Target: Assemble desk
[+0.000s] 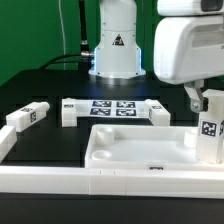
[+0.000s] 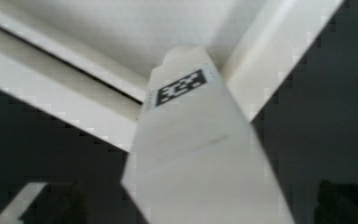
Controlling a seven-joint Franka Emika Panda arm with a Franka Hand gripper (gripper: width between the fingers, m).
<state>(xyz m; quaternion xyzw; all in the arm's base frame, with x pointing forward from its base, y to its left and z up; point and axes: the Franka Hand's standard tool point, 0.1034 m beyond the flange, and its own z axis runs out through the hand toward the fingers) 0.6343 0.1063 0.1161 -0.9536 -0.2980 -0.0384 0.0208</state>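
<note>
gripper (image 1: 203,100): pinching upright desk leg (image 1: 209,138) at its top (tag facing camera) | leg: right edge of frame, just beside desk panel (image 1: 140,150) at lower centre | wrist view: leg (image 2: 194,150) fills centre

Black table (image 1: 50,150) carries panel (image 1: 140,148), legs (image 1: 27,117), marker board (image 1: 112,108).

White desk panel (image 1: 135,150) lies rim-up; one tagged leg (image 1: 208,130) upright at its corner, another (image 1: 27,117) lying apart
</note>
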